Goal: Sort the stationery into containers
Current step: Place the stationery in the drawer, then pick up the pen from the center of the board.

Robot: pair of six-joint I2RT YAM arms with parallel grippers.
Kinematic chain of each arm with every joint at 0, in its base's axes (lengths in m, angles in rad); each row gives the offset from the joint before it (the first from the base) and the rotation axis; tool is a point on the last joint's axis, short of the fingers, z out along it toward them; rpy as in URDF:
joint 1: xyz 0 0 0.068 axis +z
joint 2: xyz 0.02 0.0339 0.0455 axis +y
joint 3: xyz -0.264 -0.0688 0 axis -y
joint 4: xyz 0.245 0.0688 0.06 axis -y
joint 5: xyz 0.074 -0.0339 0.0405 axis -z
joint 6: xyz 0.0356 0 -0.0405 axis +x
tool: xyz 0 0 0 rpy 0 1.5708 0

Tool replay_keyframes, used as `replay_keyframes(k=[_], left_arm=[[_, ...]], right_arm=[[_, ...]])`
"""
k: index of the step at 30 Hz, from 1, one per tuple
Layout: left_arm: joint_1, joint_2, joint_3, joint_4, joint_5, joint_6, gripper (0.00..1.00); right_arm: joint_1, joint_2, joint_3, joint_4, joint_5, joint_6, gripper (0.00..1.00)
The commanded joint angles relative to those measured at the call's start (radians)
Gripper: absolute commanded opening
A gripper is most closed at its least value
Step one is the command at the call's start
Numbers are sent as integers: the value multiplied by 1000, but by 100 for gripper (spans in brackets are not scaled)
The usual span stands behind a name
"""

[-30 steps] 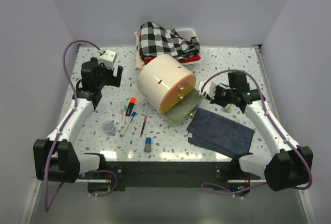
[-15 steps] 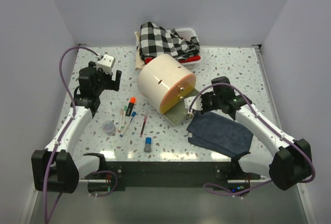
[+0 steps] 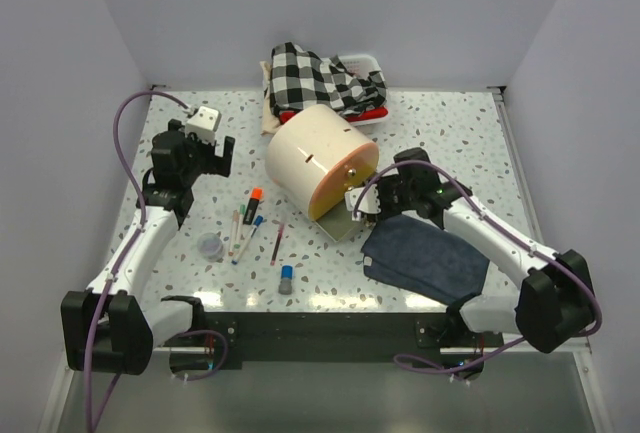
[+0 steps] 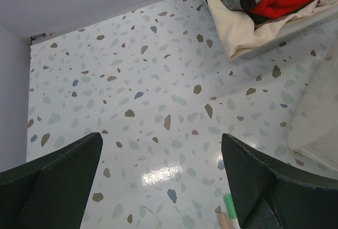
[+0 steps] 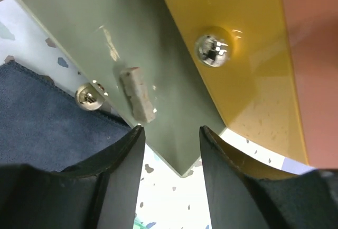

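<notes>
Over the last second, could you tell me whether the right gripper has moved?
Yes. The right gripper has shifted left in the top view, toward the cream cabinet, and now sits at its pulled-out green drawer.

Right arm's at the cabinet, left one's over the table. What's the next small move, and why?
Probably ease the right gripper away from the drawer, toward the small things still on the table. Its jaws stand open above the green drawer, and a small block already lies inside.
</notes>
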Motion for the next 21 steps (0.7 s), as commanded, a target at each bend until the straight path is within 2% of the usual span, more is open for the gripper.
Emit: replay_keyframes(k=[1, 4, 7, 11, 12, 15, 17, 21], left_arm=[[10, -26, 4, 61, -14, -7, 100], [10, -29, -2, 63, -8, -7, 100], [10, -32, -16, 67, -3, -10, 100], [10, -37, -29, 70, 1, -10, 100], [10, -37, -34, 70, 3, -10, 100], [10, -39, -42, 74, 8, -12, 100], [10, -39, -43, 72, 9, -17, 100], [10, -40, -54, 70, 9, -18, 100]], right_arm=[[4, -85, 60, 3, 36, 74, 50], [-20, -147, 61, -17, 93, 164, 50], [-97, -150, 103, -121, 99, 304, 48], [-279, -34, 169, -317, 35, 465, 44], [-347, 0, 179, -337, 24, 500, 44], [-447, 123, 221, -368, 23, 687, 43], [-467, 195, 277, -414, 38, 749, 44], [-495, 360, 382, -459, 70, 988, 50]])
